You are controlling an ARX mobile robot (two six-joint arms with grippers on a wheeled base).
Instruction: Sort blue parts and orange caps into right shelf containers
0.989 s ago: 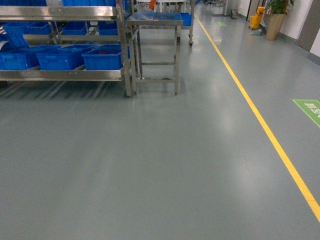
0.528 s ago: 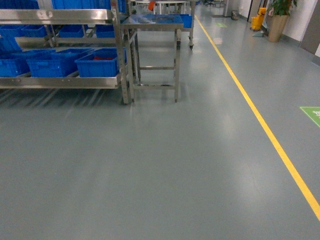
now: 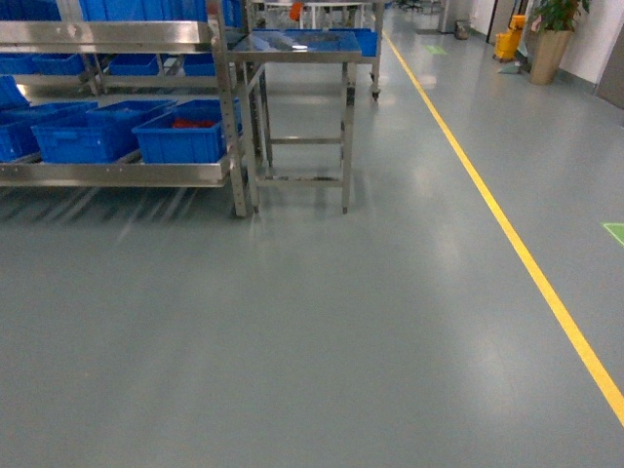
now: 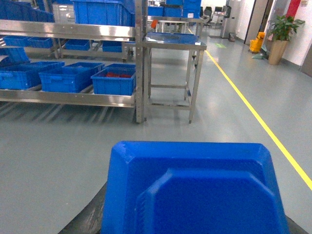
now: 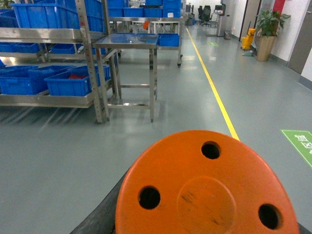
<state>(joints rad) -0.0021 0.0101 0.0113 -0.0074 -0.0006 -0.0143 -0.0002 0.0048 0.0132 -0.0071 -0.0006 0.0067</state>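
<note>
Head view: across the last second the shelf rack (image 3: 117, 174) and its blue crates (image 3: 180, 136) have slid leftward and lower in frame, and the green floor marking at the right edge has nearly gone — the base is driving straight ahead and closing on the rack. Judged from that, the transport step is under way and no part has yet been deposited. Neither arm nor tool shows in this view.

Left wrist view: a blue part (image 4: 195, 187) fills the lower frame, directly under the camera where the left tool would be. The jaws are hidden, so their opening cannot be told. The crates lie well ahead and to the left, on the rack's lower shelf beside the steel counter (image 4: 173, 41).

Right wrist view: an orange cap (image 5: 207, 187) with three holes sits likewise under the camera — the right tool is hidden and its grip cannot be told. The crates stand far ahead, left.
</note>
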